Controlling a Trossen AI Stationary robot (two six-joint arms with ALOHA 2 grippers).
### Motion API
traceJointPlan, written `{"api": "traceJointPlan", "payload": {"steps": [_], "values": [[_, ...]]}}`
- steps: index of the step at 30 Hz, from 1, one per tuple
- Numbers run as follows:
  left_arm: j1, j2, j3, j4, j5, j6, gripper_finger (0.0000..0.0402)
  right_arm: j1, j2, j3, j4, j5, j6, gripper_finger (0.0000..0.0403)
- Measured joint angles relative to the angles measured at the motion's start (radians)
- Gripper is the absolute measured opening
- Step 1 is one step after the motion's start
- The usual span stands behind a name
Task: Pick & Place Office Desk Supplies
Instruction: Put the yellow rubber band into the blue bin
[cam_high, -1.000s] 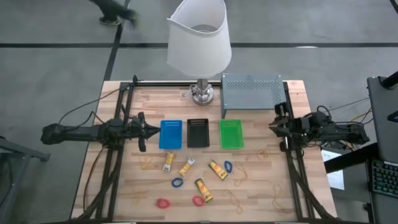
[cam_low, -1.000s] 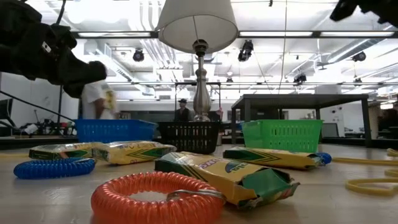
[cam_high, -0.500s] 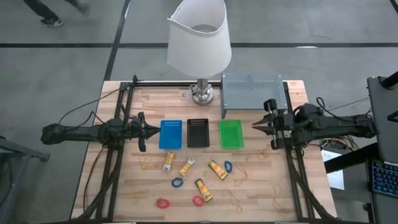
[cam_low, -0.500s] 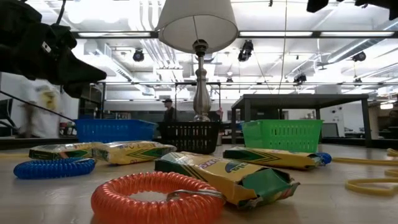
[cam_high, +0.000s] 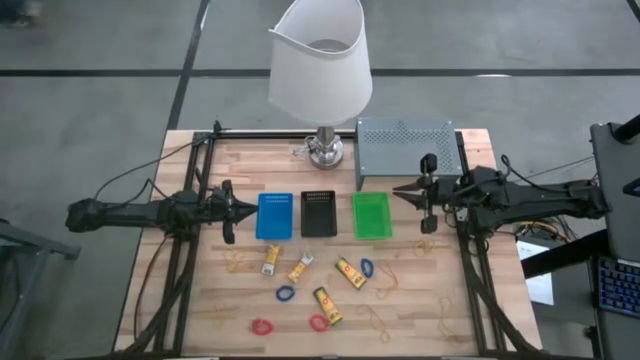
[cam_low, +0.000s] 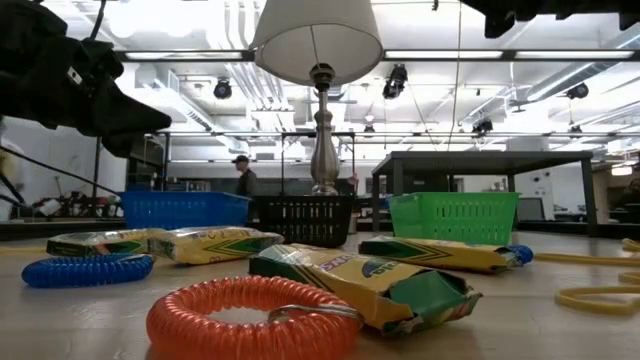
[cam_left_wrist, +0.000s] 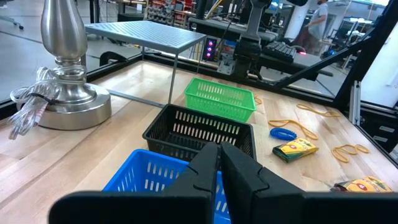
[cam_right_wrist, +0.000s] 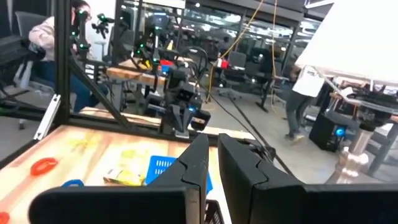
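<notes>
The supplies lie loose on the near half of the table: yellow packets (cam_high: 349, 272) (cam_high: 327, 306) (cam_high: 270, 260), blue rings (cam_high: 285, 294) (cam_high: 367, 267), red rings (cam_high: 262, 327) (cam_high: 318, 322), and tan rubber bands (cam_high: 385, 287) (cam_high: 238, 263). My left gripper (cam_high: 240, 208) is shut and empty, hovering just left of the blue tray (cam_high: 274, 215). My right gripper (cam_high: 398, 190) is shut and empty, raised just right of the green tray (cam_high: 372, 215). In the low view a red ring (cam_low: 250, 315) and a packet (cam_low: 365, 285) lie nearest.
A black tray (cam_high: 319, 214) stands between the blue and green ones. A grey perforated shelf (cam_high: 405, 148) and a lamp (cam_high: 320, 60) with a white shade stand at the far edge. Dark frame rails run along both table sides. A person walks in the room behind.
My right gripper has gone from the table's right edge toward the left, reaching the green tray's right side. My left arm has kept still. No supply has moved.
</notes>
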Motion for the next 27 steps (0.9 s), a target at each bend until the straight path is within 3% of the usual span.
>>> {"api": "traceJointPlan", "payload": {"steps": [27], "values": [[0.0, 0.0, 0.0, 0.0, 0.0, 0.0, 0.0027, 0.0, 0.359, 0.18, -0.004, 0.025, -0.216, 0.0034]]}}
